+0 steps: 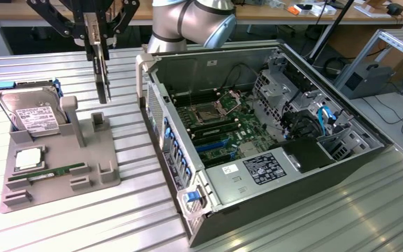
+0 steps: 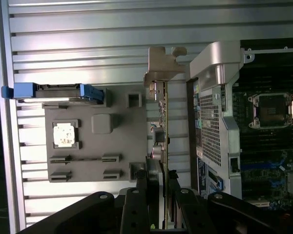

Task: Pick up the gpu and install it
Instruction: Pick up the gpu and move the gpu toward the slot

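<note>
Above the grey holder tray (image 1: 100, 152), the gripper (image 1: 96, 38) is clamped on the gpu (image 1: 103, 79). The card hangs on edge, long axis roughly level, apparently lifted clear of the tray. The open computer case (image 1: 154, 105) lies just to the exterior view's right of it. The card is thin, flat and dark (a silver metal bracket (image 2: 164, 61) caps one end), and the table (image 1: 82, 220) is ribbed metal.

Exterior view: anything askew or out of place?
Nothing stands out. The gpu hangs upright in the gripper above the grey holder; the hard drive sits in its slot, and the computer case lies open on its side.
</note>
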`<state>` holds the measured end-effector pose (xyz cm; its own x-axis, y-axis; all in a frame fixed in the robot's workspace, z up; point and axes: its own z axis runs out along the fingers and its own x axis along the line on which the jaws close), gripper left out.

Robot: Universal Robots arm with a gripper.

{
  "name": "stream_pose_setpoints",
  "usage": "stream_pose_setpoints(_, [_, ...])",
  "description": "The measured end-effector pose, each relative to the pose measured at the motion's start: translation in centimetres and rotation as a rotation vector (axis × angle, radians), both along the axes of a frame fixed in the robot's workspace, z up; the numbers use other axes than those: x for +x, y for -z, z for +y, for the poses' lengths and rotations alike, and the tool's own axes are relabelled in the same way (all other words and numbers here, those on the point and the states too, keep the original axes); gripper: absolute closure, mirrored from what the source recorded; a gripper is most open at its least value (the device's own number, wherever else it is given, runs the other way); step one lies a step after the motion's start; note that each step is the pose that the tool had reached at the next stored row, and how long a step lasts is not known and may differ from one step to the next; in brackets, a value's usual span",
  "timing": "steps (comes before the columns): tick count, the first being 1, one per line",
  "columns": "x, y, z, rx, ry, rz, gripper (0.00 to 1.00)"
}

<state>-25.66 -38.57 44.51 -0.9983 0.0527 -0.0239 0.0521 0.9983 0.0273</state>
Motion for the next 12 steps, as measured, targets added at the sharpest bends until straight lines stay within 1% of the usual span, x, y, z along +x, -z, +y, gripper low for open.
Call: stream_pose_setpoints(12, [0.82,0.0,0.0,-0.0025,0.0,0.0,0.73])
